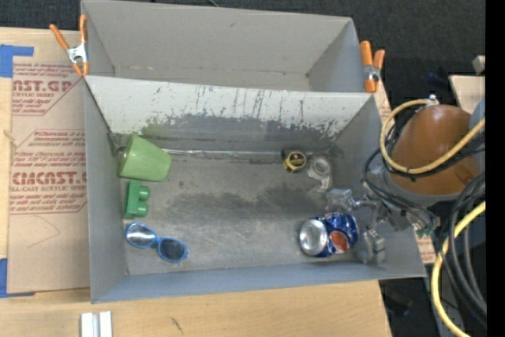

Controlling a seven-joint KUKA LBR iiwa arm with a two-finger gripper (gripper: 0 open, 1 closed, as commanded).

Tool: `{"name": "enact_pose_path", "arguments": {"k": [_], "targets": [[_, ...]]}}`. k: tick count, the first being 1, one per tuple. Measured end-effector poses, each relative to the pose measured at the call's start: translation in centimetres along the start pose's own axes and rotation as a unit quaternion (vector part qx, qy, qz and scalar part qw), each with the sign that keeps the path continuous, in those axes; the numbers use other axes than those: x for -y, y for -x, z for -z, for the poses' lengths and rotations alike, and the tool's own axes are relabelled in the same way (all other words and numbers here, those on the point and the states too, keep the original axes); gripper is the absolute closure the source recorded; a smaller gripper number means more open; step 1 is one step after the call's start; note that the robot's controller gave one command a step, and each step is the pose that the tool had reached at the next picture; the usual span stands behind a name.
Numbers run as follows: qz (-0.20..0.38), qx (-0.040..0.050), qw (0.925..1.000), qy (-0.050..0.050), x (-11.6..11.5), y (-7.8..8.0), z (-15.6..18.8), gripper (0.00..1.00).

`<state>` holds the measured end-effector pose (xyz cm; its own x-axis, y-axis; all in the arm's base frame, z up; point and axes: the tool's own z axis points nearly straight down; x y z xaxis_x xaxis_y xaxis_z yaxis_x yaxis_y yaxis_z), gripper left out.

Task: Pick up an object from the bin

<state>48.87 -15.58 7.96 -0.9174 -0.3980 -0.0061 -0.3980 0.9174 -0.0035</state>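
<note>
My gripper is low in the bin's front right corner, reaching in from the right. Its two metal fingers stand apart, one near the upper side and one near the front wall. A crushed blue and silver drink can lies on its side just left of the fingers, its right end close to the gap between them. Whether the fingers touch the can I cannot tell. A small clear round cap lies a little beyond the gripper.
A small yellow and black ring lies by the back wall. On the left side are a light green cup on its side, a green block and blue sunglasses. The arm's brown dome and cables hang over the right rim.
</note>
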Motion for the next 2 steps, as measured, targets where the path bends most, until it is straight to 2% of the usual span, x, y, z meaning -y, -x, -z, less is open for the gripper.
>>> {"name": "enact_pose_path", "arguments": {"k": [1, 2], "targets": [[0.0, -0.0025, 1.0, 0.002, -0.2, -0.1, -0.1, 1.0], [-0.005, 0.0018, 1.0, -0.001, -1.6, 4.6, 11.0, 1.0]]}}
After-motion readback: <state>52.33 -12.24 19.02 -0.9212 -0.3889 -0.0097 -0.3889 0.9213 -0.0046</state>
